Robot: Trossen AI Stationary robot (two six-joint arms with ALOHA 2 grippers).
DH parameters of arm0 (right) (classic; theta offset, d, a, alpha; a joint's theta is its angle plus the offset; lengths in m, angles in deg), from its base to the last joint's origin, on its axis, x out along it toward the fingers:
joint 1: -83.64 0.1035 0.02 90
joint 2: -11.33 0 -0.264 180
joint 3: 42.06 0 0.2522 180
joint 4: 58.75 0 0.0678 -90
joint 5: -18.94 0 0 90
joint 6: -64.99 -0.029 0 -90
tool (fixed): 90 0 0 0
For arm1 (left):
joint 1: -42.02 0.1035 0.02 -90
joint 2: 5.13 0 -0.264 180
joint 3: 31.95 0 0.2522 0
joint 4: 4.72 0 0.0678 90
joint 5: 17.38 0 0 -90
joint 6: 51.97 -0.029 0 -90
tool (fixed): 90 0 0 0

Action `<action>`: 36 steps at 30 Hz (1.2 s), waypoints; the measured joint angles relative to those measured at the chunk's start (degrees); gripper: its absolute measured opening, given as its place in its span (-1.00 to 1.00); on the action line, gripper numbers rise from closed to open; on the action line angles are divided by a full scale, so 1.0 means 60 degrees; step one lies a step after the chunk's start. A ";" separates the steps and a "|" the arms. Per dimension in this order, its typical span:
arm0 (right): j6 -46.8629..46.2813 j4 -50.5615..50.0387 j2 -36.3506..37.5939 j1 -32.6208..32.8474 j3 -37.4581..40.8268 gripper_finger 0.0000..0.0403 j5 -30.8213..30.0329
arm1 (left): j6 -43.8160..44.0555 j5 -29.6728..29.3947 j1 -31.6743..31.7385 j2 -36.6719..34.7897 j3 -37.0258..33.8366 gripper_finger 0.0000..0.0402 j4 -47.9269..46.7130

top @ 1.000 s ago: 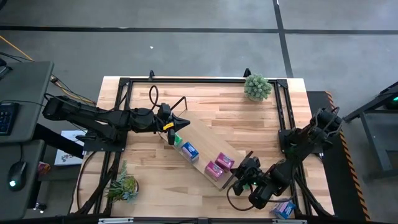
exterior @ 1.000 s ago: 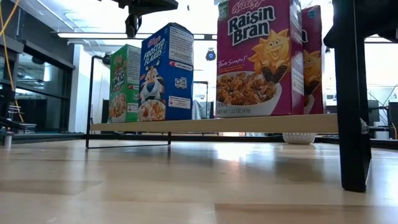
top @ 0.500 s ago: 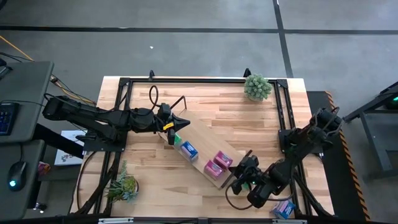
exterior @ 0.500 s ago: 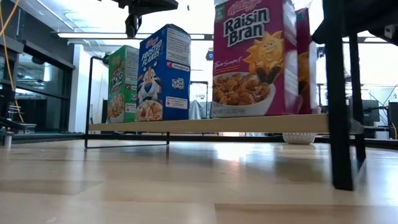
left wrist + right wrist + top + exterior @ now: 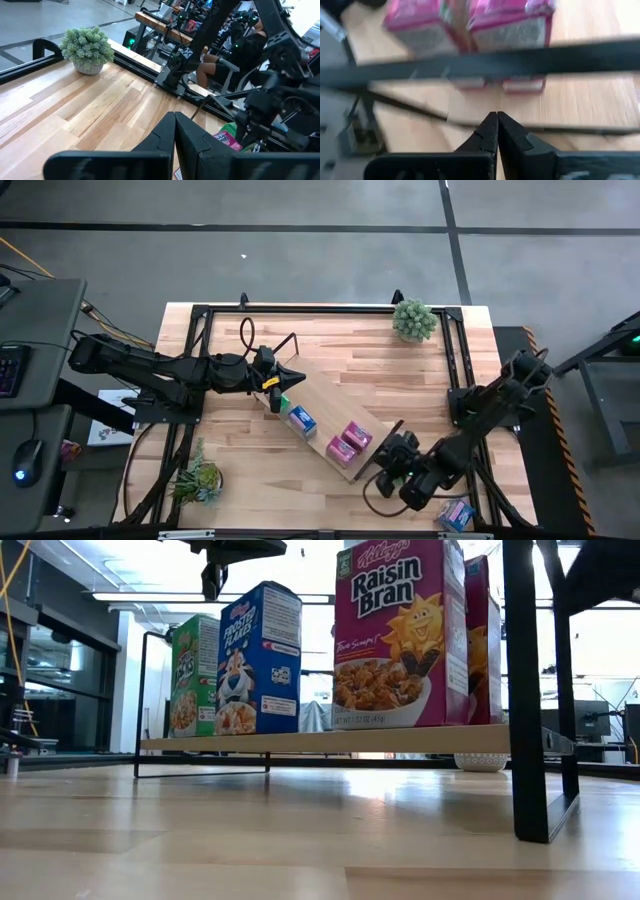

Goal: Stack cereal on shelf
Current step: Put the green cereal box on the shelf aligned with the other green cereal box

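The shelf (image 5: pixel 325 430) lies slantwise on the table, a light board with black wire end frames. A green cereal box (image 5: pixel 197 675), a blue one (image 5: pixel 260 658) and two pink ones (image 5: pixel 400 635) stand upright on it. The far left frame (image 5: pixel 140 705) and the near right frame (image 5: pixel 525 700) rest on the tabletop. My left gripper (image 5: pixel 296 377) is shut and hangs over the far left end; its wrist view (image 5: pixel 175 116) shows nothing between the fingers. My right gripper (image 5: pixel 496 115) is shut at the near right end (image 5: pixel 385 452). My right gripper comes slanting down from the middle of the table's right side. Its shut fingertips (image 5: pixel 490 125) stand at the board's end edge (image 5: pixel 470 107), below the end frame's upper bar (image 5: pixel 470 61). Whether they press on the board or the wire, I cannot tell.
A potted plant (image 5: pixel 413 320) stands at the far right of the table, another (image 5: pixel 197 480) at the near left. A small blue box (image 5: pixel 457 515) lies at the near right corner, beside my right arm. Bare wood lies between the shelf and the far plant.
My right gripper has rolled and turned at the shelf's near right end. That end, with the pink boxes and its wire frame, has slid a little toward the table's left. The far left end has stayed in place.
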 joint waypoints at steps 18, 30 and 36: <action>0.0393 -0.1718 0.4604 0.1000 0.0000 -1.00 -0.0254 | 0.0006 0.0007 0.0001 0.0000 0.0000 -1.00 0.0005; 0.4010 -0.1715 0.6093 -0.1273 0.0000 -0.88 -0.0945 | 0.0189 0.0004 0.0004 0.0000 0.0000 -1.00 0.0006; 0.5337 -0.0342 0.6125 -0.2625 0.0000 -0.27 0.1595 | 0.0516 0.0000 0.0031 0.0000 0.0000 -1.00 0.0048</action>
